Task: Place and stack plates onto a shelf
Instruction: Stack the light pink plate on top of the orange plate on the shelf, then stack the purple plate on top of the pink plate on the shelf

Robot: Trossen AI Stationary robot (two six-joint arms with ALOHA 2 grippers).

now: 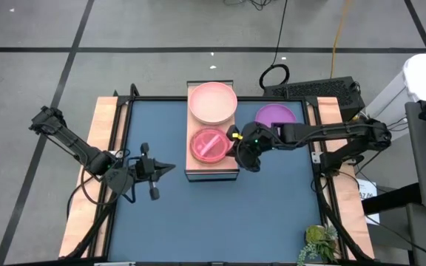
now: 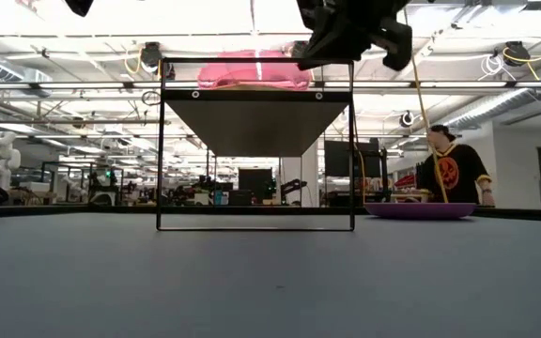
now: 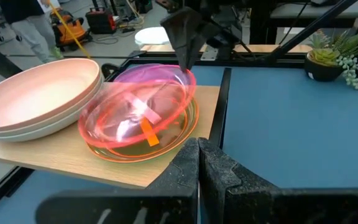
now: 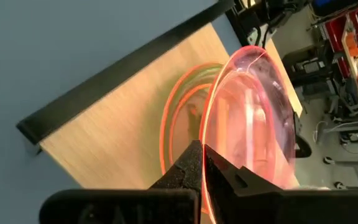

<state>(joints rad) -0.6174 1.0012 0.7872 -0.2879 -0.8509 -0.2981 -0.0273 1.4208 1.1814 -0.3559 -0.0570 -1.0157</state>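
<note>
The light-wood shelf (image 1: 214, 171) stands raised on a black frame in the middle of the table. On its far part a salmon pink plate (image 1: 213, 102) sits on a cream plate (image 3: 27, 129). On its near part lie an orange plate (image 3: 138, 152) and a green rim (image 4: 185, 84), with the translucent magenta plate (image 1: 208, 144) tilted above them. My right gripper (image 1: 237, 145) is shut on that magenta plate at the shelf's right side. A purple plate (image 1: 276, 114) rests flat on the table to the right. My left gripper (image 1: 170, 168) waits shut, left of the shelf. My right gripper pinches the magenta plate's rim (image 4: 209, 134) on its right side between the two fingers (image 3: 184, 40), which come from above and from the table's right. The plate is tilted, its held side raised over the orange plate. Whether its low side touches the orange plate, I cannot tell.
Wooden side boards (image 1: 106, 125) run along the table's left and right edges. A small plant (image 1: 318, 244) stands at the near right corner. A large black box-like case lies beyond the far edge. A person (image 2: 451, 169) stands in the room behind. Blue table surface (image 1: 220, 214) stretches near the shelf.
</note>
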